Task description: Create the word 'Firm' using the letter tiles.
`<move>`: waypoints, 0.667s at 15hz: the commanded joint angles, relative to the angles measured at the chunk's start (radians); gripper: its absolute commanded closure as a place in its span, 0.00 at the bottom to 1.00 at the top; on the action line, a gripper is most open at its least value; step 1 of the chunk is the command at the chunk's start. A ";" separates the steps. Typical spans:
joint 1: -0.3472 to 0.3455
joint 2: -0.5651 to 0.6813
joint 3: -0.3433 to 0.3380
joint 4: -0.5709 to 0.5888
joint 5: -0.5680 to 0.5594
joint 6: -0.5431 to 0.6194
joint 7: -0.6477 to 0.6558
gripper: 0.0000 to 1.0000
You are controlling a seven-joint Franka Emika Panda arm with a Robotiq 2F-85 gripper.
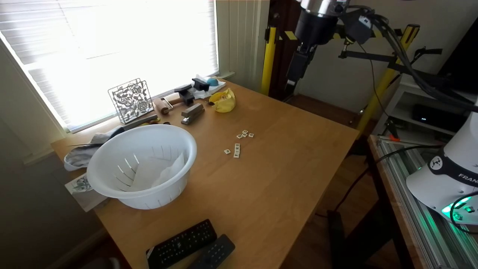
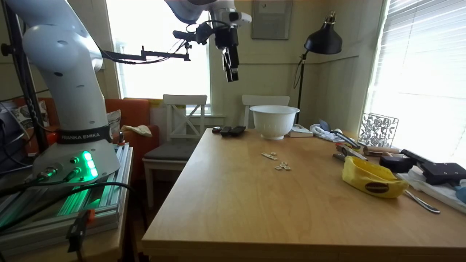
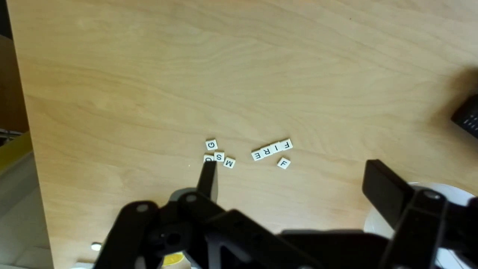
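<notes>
Gripper (image 3: 293, 177) hangs well above the tabletop (image 3: 298, 74), fingers (image 3: 384, 188) spread, nothing between them. Below it, letter tiles (image 3: 272, 149) sit edge to edge spelling FIRE, presumably so it reads as one word. IMO the E tile (image 3: 257, 155) has gotta make way for the M tile (image 3: 229, 162).

Home interior, in an exterior view orange sofa (image 2: 134, 111) sits at left, white chair (image 2: 173, 151) centre-left, black lamp (image 2: 323, 40) upper right
</notes>
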 commanded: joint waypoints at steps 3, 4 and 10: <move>0.026 0.129 -0.089 0.011 0.091 0.145 -0.258 0.00; 0.030 0.150 -0.105 0.016 0.121 0.151 -0.312 0.00; 0.008 0.151 -0.099 0.002 0.106 0.140 -0.316 0.00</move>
